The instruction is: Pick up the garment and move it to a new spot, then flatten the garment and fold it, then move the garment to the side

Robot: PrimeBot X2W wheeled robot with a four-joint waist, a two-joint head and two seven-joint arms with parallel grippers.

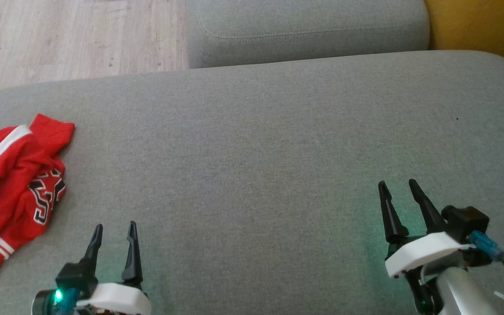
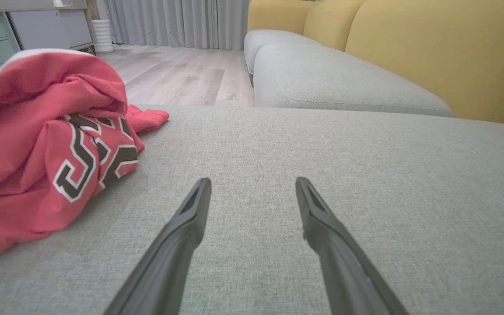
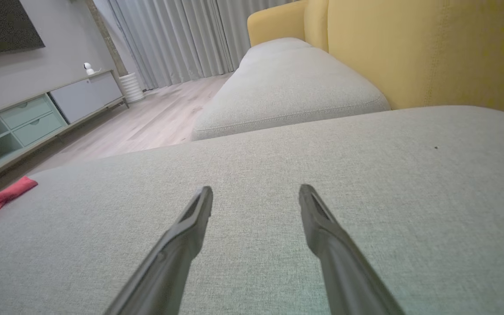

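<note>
Grey seat cushion (image 1: 256, 144) under both arms. Left gripper (image 1: 115, 224) sits at the near edge, 2 fingers spread, nothing between them. Right gripper (image 1: 396, 181) is also spread and empty, well apart on the other side. Red garment (image 1: 15, 175) lies crumpled at the cushion's left edge, just left of and slightly beyond the left gripper, long axis roughly near-to-far. Left arm is clearly nearer, so likely its pick. Farther back: second cushion (image 1: 304, 30), wood floor (image 1: 59, 35).

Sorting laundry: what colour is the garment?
Garment: red, white stripes, black lettering; clearest in left wrist view.
</note>
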